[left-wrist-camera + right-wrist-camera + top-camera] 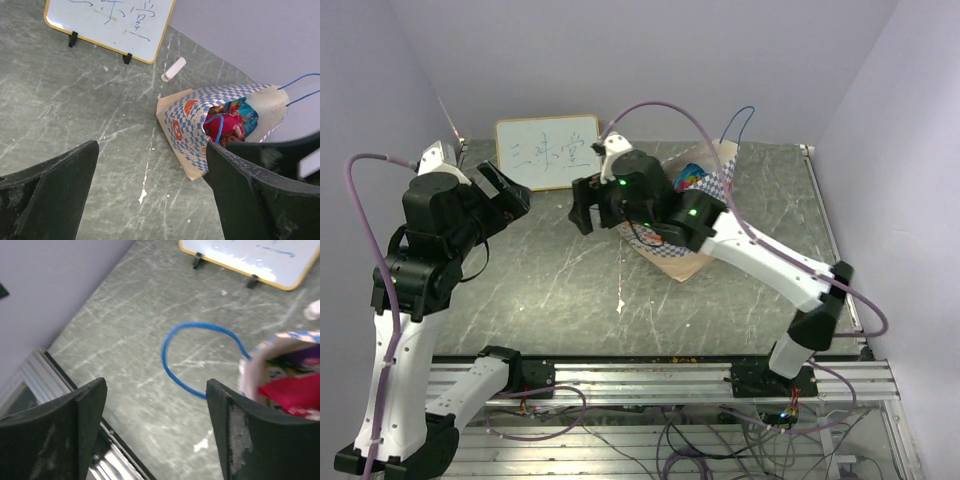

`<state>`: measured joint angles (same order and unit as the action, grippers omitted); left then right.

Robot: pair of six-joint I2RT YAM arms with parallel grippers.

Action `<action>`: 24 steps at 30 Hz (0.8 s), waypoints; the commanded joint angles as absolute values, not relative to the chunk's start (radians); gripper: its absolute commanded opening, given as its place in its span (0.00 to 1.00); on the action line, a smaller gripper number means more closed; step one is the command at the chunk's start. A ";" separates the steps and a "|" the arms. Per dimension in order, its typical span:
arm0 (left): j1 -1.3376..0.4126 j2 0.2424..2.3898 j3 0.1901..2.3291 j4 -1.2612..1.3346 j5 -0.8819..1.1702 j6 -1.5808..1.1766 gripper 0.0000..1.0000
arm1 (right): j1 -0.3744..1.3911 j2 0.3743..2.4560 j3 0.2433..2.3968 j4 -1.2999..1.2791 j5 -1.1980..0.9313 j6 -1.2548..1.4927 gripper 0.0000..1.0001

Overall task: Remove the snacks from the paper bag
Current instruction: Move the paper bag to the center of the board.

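The paper bag (692, 232) stands upright at the middle of the table, with checked sides (195, 131) and thin blue cord handles (196, 358). Snacks show in its mouth: a pink-red packet (226, 127) and a blue one (246, 111), also seen from above (690, 177). My right gripper (156, 385) is open just left of the bag's mouth (252, 365), with nothing between its fingers; a handle loop lies beyond them. From above, that right gripper (583, 212) hangs left of the bag. My left gripper (152, 147) stands open farther left (515, 195), apart from the bag.
A white framed writing board (548, 151) stands at the back of the table. A small white oblong block (173, 69) lies between it and the bag. A metal rail (660, 378) runs along the table's near edge, and purple walls close in on three sides.
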<state>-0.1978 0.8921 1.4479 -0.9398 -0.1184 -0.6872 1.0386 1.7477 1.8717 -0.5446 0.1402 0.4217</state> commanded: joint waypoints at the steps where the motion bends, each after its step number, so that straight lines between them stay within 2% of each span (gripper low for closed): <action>1: -0.190 0.914 1.432 -0.878 -0.049 -0.751 0.99 | 1.035 1.550 1.777 -0.612 0.245 0.393 0.86; 2: -0.190 0.925 1.427 -0.850 -0.019 -0.760 0.99 | 1.033 1.507 1.734 -0.637 0.260 0.386 0.92; 5: -0.190 0.960 1.418 -0.767 0.094 -0.779 0.99 | 1.033 1.388 1.650 -0.698 0.309 0.378 0.99; 11: -0.190 1.022 1.361 -0.573 0.293 -0.852 0.99 | 1.006 1.256 1.542 -0.775 0.484 0.413 1.00; 13: -0.196 1.039 1.336 -0.532 0.336 -0.889 0.94 | 0.951 1.247 1.538 -0.764 0.484 0.406 1.00; 19: -0.326 1.071 1.314 -0.548 0.270 -0.882 0.91 | 0.639 1.290 1.610 -0.757 0.351 0.351 1.00; 24: -0.466 1.121 1.305 -0.564 0.167 -0.876 0.84 | 0.439 1.333 1.640 -0.724 0.223 0.308 1.00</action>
<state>-0.3889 1.0924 1.3132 -0.5961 0.2352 -0.8726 0.5495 1.3182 1.5929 -0.7532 0.3317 0.3527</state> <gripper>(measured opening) 0.862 0.999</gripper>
